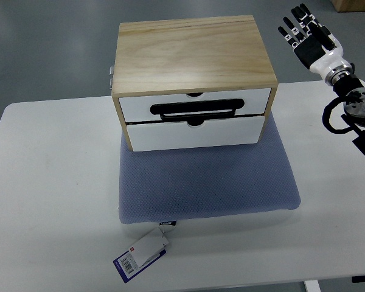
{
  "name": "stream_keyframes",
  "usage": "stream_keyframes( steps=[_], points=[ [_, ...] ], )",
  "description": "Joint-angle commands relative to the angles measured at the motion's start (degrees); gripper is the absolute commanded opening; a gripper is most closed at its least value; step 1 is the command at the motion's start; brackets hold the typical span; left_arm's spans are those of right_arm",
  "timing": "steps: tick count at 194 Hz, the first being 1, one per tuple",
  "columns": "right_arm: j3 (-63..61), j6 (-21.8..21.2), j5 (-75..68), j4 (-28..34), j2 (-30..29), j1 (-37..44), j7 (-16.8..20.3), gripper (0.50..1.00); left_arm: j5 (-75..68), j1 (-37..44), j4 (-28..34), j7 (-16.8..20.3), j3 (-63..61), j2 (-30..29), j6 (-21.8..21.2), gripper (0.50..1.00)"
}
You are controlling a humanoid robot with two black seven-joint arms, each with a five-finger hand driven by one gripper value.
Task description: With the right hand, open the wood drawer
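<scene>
Right now I see the wood drawer box point(194, 85) sitting on a blue-grey cushion point(207, 182), which lies on the white surface point(48, 182). The box has two white drawer fronts stacked one above the other, both flush with the wooden frame. A black handle point(194, 109) runs across the upper drawer front point(194, 103), low on its face, just above the lower drawer front point(194, 132).

My right hand point(310, 38) is up at the far right, beyond the surface's back edge and well apart from the box. Its fingers are spread and straight, holding nothing, with the black fingertips pointing away from me. The wrist and forearm run down toward the picture's right edge.

A tag point(143, 254) with a barcode hangs off the cushion's near edge and lies flat on the surface.
</scene>
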State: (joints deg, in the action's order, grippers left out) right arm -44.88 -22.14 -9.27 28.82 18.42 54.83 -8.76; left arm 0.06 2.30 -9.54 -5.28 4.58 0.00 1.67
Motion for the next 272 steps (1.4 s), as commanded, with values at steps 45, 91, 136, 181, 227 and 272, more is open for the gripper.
stream_keyframes(
  steps=[45, 91, 136, 181, 227, 272],
  points=[
    [16.05, -5.02, 25.18, 3.35, 9.53, 14.25, 3.83, 0.946, -0.06, -0.01, -0.92, -0.09, -0.10, 0.00, 0.18, 1.000],
    [33.71, -11.70, 41.26, 13.46, 16.56, 30.42, 6.82, 0.946, -0.14, -0.01, -1.09, -0.17, -0.37, 0.00, 0.18, 1.000],
    [49.01, -12.86, 41.44, 22.42, 17.09, 46.42, 9.37, 0.946, -0.06, -0.01, -1.09, -0.17, -0.37, 0.00, 0.18, 1.000],
    [56.83, -12.86, 41.17, 35.42, 15.95, 55.12, 11.22, 0.946, -0.14, -0.01, -1.09, -0.17, -0.37, 0.00, 0.18, 1.000],
    [58.85, -12.86, 34.23, 43.25, 14.01, 57.23, 11.22, 0.944, -0.14, -0.01, -1.09, -0.17, -0.45, 0.00, 0.18, 1.000],
    [59.73, -12.86, 33.26, 47.47, 13.75, 55.21, 11.13, 0.944, -0.14, -0.10, -1.09, -0.17, -0.37, 0.00, 0.18, 1.000]
  ],
)
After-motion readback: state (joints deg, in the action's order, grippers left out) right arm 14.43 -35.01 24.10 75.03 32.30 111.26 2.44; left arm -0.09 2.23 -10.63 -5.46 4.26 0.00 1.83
